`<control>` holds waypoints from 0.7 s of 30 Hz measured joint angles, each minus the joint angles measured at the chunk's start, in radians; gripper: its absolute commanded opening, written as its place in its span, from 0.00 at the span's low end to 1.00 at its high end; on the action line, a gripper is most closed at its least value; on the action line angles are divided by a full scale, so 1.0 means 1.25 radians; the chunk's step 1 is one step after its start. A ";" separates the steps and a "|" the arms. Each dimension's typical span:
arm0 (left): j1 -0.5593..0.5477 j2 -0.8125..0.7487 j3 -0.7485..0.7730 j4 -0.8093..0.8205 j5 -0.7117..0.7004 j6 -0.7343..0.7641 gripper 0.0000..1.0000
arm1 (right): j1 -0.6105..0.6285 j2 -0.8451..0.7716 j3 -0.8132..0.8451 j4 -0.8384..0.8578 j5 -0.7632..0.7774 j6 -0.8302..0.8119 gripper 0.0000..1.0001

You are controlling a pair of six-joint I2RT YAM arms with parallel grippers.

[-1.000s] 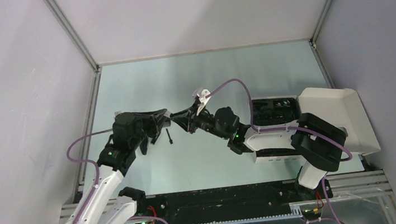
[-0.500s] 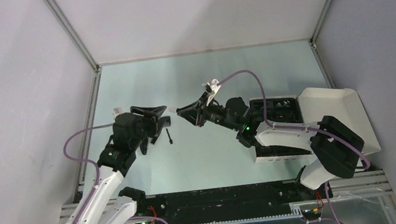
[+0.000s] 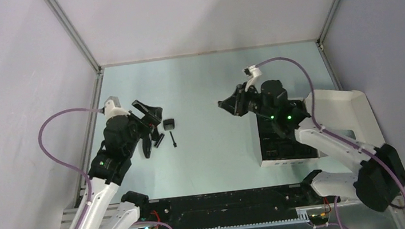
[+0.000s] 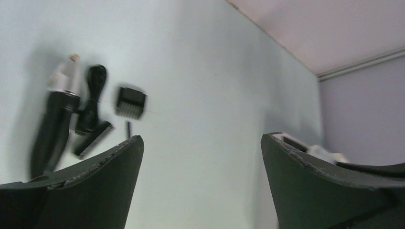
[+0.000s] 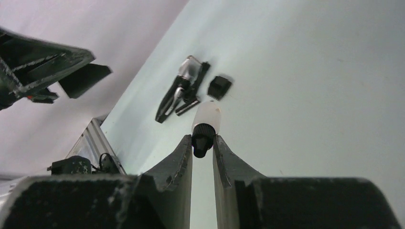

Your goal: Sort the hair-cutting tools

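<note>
In the right wrist view my right gripper (image 5: 202,141) is shut on the black ribbed cap of a small white bottle (image 5: 207,116), held above the table. From above, the right gripper (image 3: 224,103) hangs near the table's middle, just left of the white box (image 3: 271,157). Several hair-cutting tools lie together at the left: the clipper body (image 4: 49,131) with a pale tip, a blocky comb attachment (image 4: 130,101) (image 3: 168,122), a thin brush (image 3: 173,139) and other black pieces (image 4: 92,97). My left gripper (image 4: 201,139) (image 3: 154,126) is wide open and empty, beside that group.
The white box has a black insert (image 3: 282,139) and an open lid (image 3: 350,115) at the right. Metal frame rails (image 3: 91,124) edge the table, with grey walls behind. The arm bases stand at the near edge.
The two grippers were tip to tip at mid-table. The left one has opened and drawn back left. The right one has swung right, toward the box, with the bottle.
</note>
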State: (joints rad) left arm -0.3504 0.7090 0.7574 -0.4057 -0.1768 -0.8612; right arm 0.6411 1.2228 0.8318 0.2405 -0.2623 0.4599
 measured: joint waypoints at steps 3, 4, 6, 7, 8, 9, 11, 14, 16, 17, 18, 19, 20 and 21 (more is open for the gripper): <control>0.000 -0.016 0.003 -0.016 -0.034 0.132 1.00 | -0.070 -0.067 0.000 -0.124 -0.016 0.003 0.00; 0.000 -0.019 0.003 -0.020 -0.045 0.164 1.00 | -0.098 -0.089 0.000 -0.167 -0.020 0.004 0.00; 0.000 -0.023 0.001 -0.021 -0.066 0.226 1.00 | -0.151 -0.126 0.000 -0.242 -0.029 0.006 0.00; 0.000 -0.024 -0.002 -0.019 -0.075 0.255 1.00 | -0.180 -0.143 0.000 -0.282 -0.033 0.006 0.00; 0.000 -0.026 -0.007 -0.019 -0.085 0.280 1.00 | -0.213 -0.160 0.000 -0.322 -0.037 0.006 0.00; 0.000 -0.027 -0.016 -0.015 -0.094 0.304 1.00 | -0.240 -0.170 0.000 -0.352 -0.041 0.005 0.00; 0.000 -0.027 -0.034 -0.008 -0.108 0.340 1.00 | -0.308 -0.186 0.000 -0.423 -0.055 0.001 0.00; 0.000 -0.017 -0.058 0.005 -0.121 0.380 1.00 | -0.395 -0.180 0.000 -0.496 -0.082 -0.011 0.00; 0.000 -0.004 -0.061 0.007 -0.127 0.402 1.00 | -0.446 -0.159 0.000 -0.526 -0.102 -0.020 0.00; 0.000 0.000 -0.061 0.010 -0.129 0.412 1.00 | -0.463 -0.146 0.000 -0.535 -0.112 -0.024 0.00; 0.000 0.002 -0.061 0.013 -0.130 0.425 1.00 | -0.483 -0.128 0.000 -0.543 -0.124 -0.029 0.00; 0.000 0.002 -0.061 0.013 -0.132 0.434 1.00 | -0.500 -0.108 0.000 -0.549 -0.136 -0.034 0.00; 0.000 -0.001 -0.061 0.014 -0.138 0.447 1.00 | -0.512 -0.092 0.000 -0.551 -0.142 -0.037 0.00; 0.000 -0.003 -0.061 0.015 -0.146 0.461 1.00 | -0.526 -0.068 0.000 -0.552 -0.151 -0.042 0.00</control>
State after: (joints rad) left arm -0.3504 0.7048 0.6807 -0.3874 -0.3595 -0.2855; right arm -0.0166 1.1381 0.8314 -0.4496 -0.4515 0.4076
